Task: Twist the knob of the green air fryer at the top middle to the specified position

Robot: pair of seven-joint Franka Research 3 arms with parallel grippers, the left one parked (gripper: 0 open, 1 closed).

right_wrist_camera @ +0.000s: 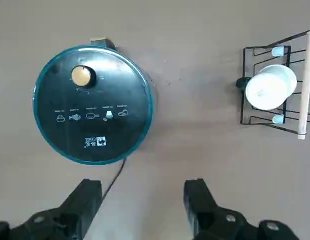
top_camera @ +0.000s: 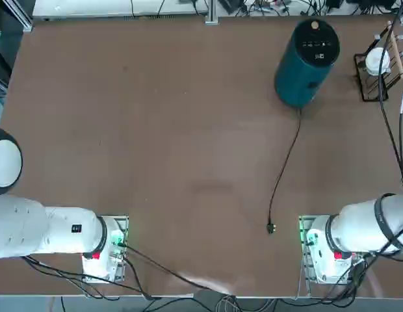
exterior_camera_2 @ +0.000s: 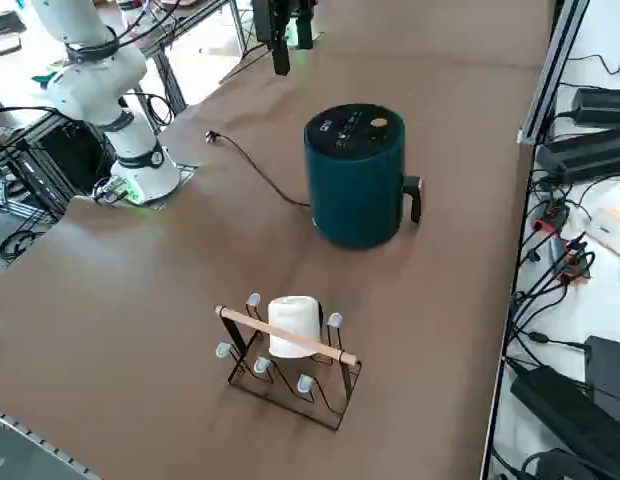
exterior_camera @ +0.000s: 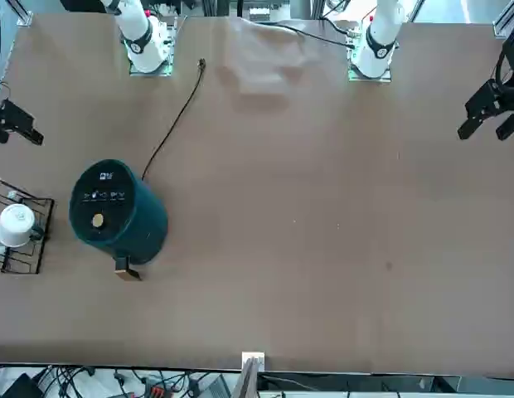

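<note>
At the front view's left, the black right gripper (right_wrist_camera: 144,183) hangs over the brown worktop (exterior_camera: 307,274), fingers wide; next, a black wire rack (exterior_camera: 46,217) bears a white cup (exterior_camera: 16,225); then the round tan knob (exterior_camera: 98,220) sits atop the teal-green cylindrical air fryer (exterior_camera: 146,225).

Open tabletop (top_camera: 188,130) separates the fryer (exterior_camera_2: 354,190) from the cup rack (exterior_camera_2: 242,320); the right gripper (right_wrist_camera: 143,200) hangs near the rack, and a cord (top_camera: 285,162) crosses the robot's side.
</note>
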